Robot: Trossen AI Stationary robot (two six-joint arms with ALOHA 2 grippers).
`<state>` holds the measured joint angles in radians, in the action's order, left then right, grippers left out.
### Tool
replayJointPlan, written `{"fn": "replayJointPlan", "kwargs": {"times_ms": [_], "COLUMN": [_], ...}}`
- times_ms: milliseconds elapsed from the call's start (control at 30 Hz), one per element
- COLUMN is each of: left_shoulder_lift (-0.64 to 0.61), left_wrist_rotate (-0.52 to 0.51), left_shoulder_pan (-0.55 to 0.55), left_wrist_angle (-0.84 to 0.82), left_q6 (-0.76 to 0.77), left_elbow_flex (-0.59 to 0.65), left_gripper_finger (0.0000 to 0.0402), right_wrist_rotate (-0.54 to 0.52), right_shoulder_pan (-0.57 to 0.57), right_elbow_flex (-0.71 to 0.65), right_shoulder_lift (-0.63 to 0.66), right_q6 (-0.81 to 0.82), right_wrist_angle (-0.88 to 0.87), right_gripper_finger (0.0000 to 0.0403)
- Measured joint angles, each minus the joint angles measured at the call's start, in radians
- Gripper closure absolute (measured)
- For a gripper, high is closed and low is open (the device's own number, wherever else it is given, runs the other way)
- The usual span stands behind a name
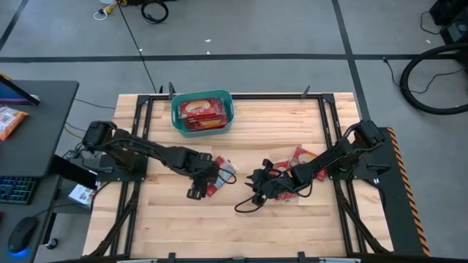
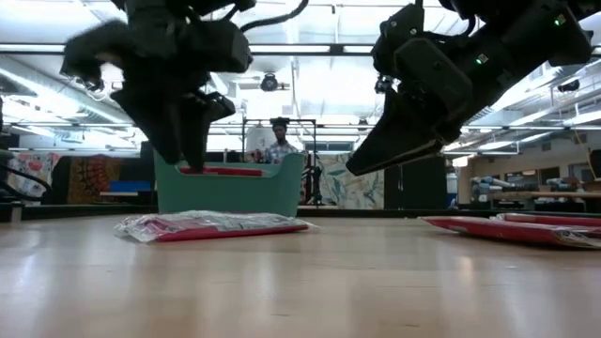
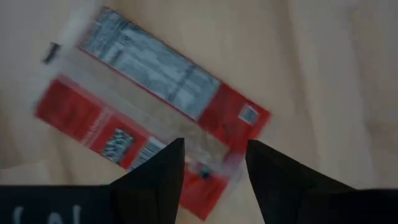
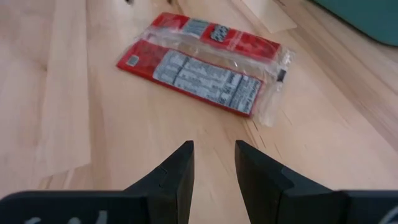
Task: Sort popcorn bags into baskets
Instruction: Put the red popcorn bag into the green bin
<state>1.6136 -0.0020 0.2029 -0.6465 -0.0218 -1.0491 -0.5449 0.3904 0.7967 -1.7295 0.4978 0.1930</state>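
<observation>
The teal basket (image 1: 228, 117) stands at the table's far edge with several red popcorn bags (image 1: 201, 113) lying flat in it. One red bag (image 1: 221, 172) lies flat mid-table, also seen as the bag (image 3: 155, 106) and the bag (image 4: 202, 62). My left gripper (image 1: 197, 186) hovers open just above it, fingers (image 3: 158, 177) pointing down over one end; in the low view the left gripper (image 2: 183, 141) hangs clear of the bag (image 2: 211, 225). My right gripper (image 1: 257, 188) is open, tilted toward that bag from the table's right and off the wood. More bags (image 1: 301, 159) lie under the right arm.
A black cable (image 1: 245, 206) loops on the table near the right gripper. The low view shows the basket (image 2: 230, 188) behind the mid-table bag and flat bags (image 2: 512, 228) to the right. An orange snack bag (image 1: 11, 120) lies on the side desk. A person (image 2: 277, 141) stands beyond the table.
</observation>
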Motion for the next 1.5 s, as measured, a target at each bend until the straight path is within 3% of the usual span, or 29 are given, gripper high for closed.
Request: {"fn": "replayJointPlan", "kwargs": {"times_ms": [200,400,600,800,967,1167,1333,1500], "left_shoulder_lift": [0.018,0.018,0.017,0.014,0.018,0.017,0.016,0.016], "left_wrist_rotate": [-0.200,-0.235,0.035,0.215,0.267,0.270,0.162,-0.167], "left_shoulder_pan": [0.017,-0.033,-0.120,-0.187,-0.176,-0.100,-0.047,-0.010], "left_wrist_angle": [-0.077,-0.078,0.051,0.144,0.260,0.375,0.381,0.375], "left_q6": [0.006,-0.027,0.012,0.013,0.011,0.037,-0.025,-0.220], "left_elbow_flex": [0.023,0.085,0.191,0.246,0.247,0.248,0.244,0.243], "left_gripper_finger": [0.0225,0.0225,0.0225,0.0225,0.0225,0.0225,0.0225,0.0225], "right_wrist_rotate": [-0.001,-0.001,0.014,0.038,0.087,0.067,0.046,-0.048], "right_shoulder_pan": [0.012,0.015,0.018,0.019,0.008,-0.016,-0.030,-0.044], "right_elbow_flex": [0.000,0.000,0.000,0.067,0.159,0.247,0.269,0.270], "right_shoulder_lift": [-0.002,-0.002,-0.003,-0.072,-0.201,-0.270,-0.246,-0.213], "right_q6": [-0.021,-0.036,-0.058,-0.123,-0.218,-0.235,-0.186,-0.153], "right_wrist_angle": [0.031,0.053,0.104,0.105,0.078,-0.035,-0.149,-0.198], "right_gripper_finger": [0.0282,0.0282,0.0282,0.0282,0.0282,0.0282,0.0282,0.0282]}}
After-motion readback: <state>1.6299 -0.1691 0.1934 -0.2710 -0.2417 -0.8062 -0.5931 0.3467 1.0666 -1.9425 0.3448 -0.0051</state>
